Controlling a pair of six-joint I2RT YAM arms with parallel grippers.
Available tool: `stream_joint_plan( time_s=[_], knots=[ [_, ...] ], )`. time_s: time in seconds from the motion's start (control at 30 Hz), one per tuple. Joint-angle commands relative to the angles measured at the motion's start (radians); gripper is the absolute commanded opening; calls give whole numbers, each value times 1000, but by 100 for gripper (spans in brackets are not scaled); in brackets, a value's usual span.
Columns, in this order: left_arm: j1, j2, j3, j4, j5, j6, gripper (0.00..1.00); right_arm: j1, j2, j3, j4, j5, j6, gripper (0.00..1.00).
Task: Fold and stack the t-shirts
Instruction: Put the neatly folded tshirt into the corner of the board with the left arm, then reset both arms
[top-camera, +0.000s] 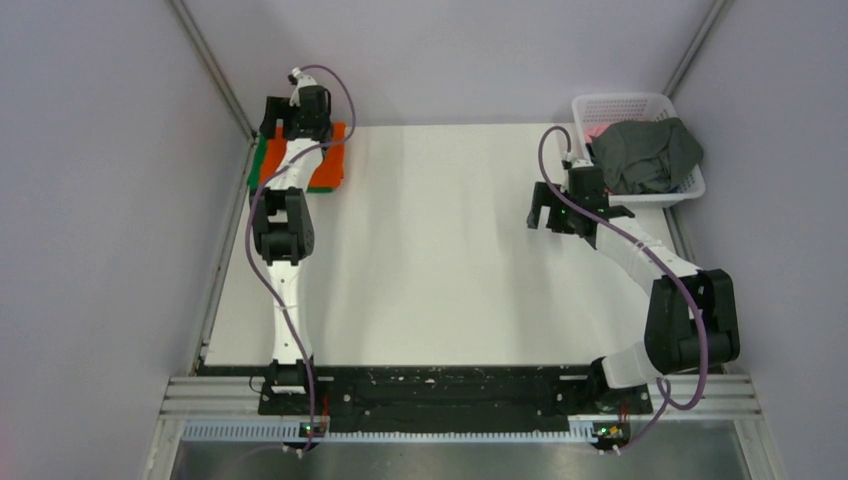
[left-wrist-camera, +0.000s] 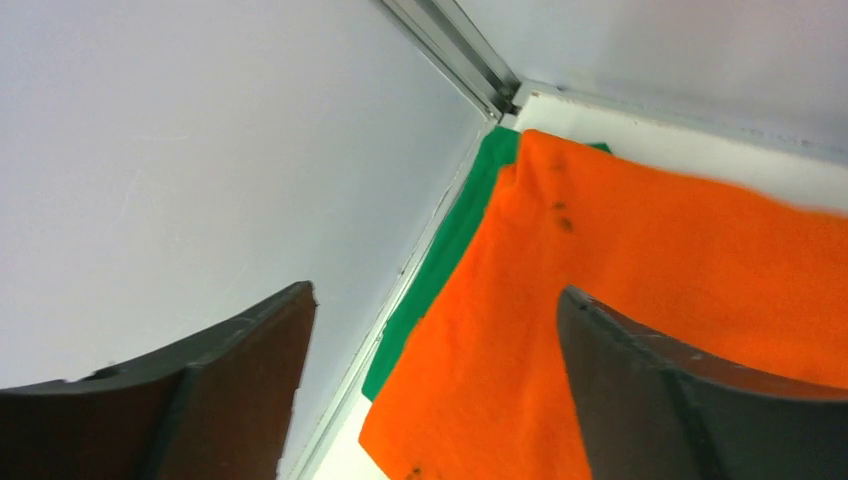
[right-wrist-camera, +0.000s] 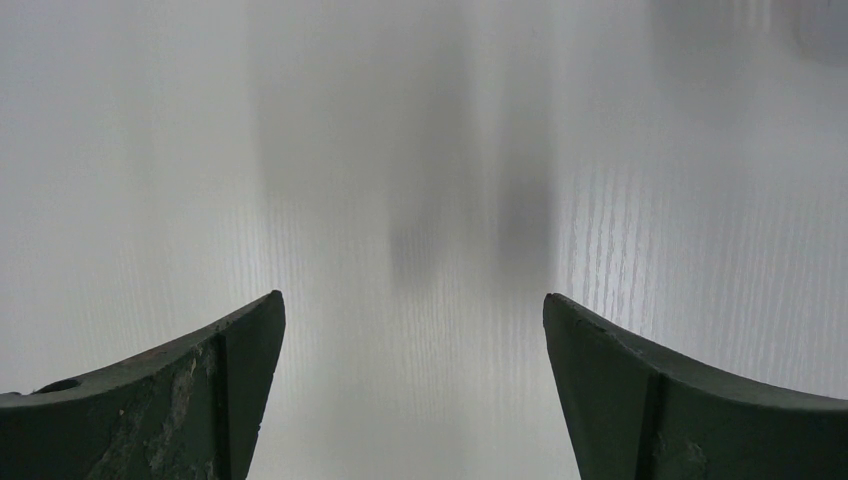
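Observation:
A folded bright orange t-shirt (top-camera: 328, 168) (left-wrist-camera: 650, 260) lies on top of a green t-shirt (top-camera: 258, 165) (left-wrist-camera: 450, 250) in the table's far left corner. The green one shows as a strip along the left and near edges. My left gripper (top-camera: 278, 118) (left-wrist-camera: 435, 290) hovers over that stack, open, with nothing between its fingers. A dark grey t-shirt (top-camera: 648, 155) lies crumpled in the white basket (top-camera: 640, 100) at the far right. My right gripper (top-camera: 560, 213) (right-wrist-camera: 413, 297) is open over bare table, just left of the basket.
The white table (top-camera: 440, 260) is walled in by grey panels on the left, back and right. A bit of pink cloth (top-camera: 597, 130) shows in the basket under the grey shirt. A metal corner post (left-wrist-camera: 460, 50) stands behind the stack.

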Motion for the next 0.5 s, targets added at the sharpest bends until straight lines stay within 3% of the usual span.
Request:
stream_joint_plan(
  time_s=[0.0, 0.2, 0.47],
  knots=[
    [-10, -71, 22, -3, -14, -144, 99, -5, -47, 13, 12, 42, 13, 99],
    [-76, -236, -139, -66, 62, -282, 99, -5, -100, -25, 46, 40, 33, 99],
    [-224, -623, -569, -99, 335, -506, 99, -4, -198, -127, 111, -8, 85, 99]
  ],
)
